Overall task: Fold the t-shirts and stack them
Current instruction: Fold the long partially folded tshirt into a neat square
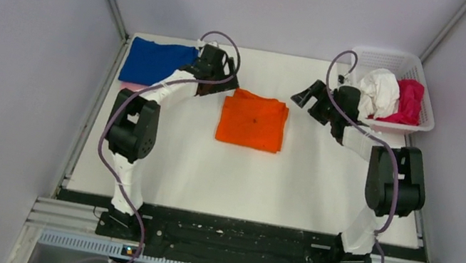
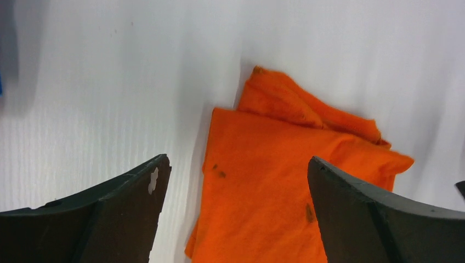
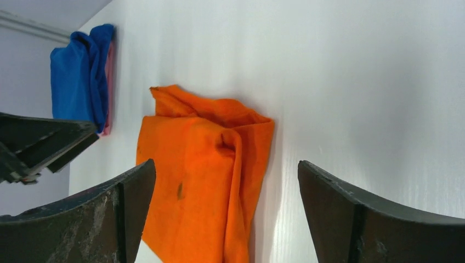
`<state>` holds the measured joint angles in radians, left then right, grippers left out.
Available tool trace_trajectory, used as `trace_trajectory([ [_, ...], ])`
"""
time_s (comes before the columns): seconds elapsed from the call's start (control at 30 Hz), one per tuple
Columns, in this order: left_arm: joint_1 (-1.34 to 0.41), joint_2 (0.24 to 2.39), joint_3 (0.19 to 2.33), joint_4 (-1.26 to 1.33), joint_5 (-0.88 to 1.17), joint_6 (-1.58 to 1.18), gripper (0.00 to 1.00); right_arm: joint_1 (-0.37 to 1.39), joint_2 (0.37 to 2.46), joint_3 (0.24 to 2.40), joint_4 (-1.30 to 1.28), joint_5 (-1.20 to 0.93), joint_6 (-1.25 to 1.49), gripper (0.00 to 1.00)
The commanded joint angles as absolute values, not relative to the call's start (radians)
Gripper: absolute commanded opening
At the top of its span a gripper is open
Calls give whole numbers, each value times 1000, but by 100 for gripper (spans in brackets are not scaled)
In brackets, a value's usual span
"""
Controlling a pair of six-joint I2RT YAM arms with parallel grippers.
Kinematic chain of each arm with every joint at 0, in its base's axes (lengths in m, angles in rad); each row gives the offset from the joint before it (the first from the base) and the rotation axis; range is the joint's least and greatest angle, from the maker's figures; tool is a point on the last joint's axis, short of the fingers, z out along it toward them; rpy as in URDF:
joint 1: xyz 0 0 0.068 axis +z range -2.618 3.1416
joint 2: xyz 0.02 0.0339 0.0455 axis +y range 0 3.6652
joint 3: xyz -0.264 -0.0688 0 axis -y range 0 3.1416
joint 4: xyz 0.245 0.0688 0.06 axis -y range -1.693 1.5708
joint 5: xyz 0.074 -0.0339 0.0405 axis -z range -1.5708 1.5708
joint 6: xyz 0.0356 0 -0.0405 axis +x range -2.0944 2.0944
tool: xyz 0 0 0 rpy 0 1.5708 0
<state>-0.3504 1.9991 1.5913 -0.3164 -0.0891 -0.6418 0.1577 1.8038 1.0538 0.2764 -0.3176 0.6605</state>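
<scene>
Worktop (image 1: 242, 184): white, carries the shirts.
Left jaws: spread wide, empty, between the blue and orange t-shirts.
Right jaws: spread wide, empty, between the orange t-shirt and the basket.
Basket (image 1: 402, 60): far right corner.
Blue t-shirt (image 1: 155, 61): folded, far left, on top of the pink t-shirt (image 3: 107, 82).
Orange t-shirt (image 1: 253, 120): folded, centre.
White t-shirt (image 1: 380, 91), magenta t-shirt (image 1: 408, 101): crumpled in the basket.

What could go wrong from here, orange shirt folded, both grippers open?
1. The orange shirt looks loosely folded and bunched; a one-edge pinch by the left gripper or right gripper may undo it.
2. The blue shirt on the pink shirt sits at the table corner; an off-centre drop might slide off.
3. The white shirt and magenta shirt are bunched together in the basket; one may drag the other out.
</scene>
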Motion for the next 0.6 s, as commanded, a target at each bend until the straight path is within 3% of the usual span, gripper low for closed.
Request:
trace_trajectory([
  [0.0, -354, 1904, 1463, -312, -5, -604, 99, 193, 1678, 1021, 300, -383, 596, 99],
  [0.07, -352, 1895, 1430, -302, -11, -603, 99, 229, 1669, 1010, 312, -432, 574, 99],
  [0.2, -337, 1927, 1461, -310, -27, -604, 99, 299, 1679, 1087, 139, -284, 429, 99],
  [0.37, -301, 2034, 1540, -293, 67, -612, 87, 313, 1747, 1155, 102, -237, 398, 98],
  [0.57, -297, 2127, 1612, -293, 114, -609, 74, 334, 1871, 1269, 66, -204, 357, 85],
])
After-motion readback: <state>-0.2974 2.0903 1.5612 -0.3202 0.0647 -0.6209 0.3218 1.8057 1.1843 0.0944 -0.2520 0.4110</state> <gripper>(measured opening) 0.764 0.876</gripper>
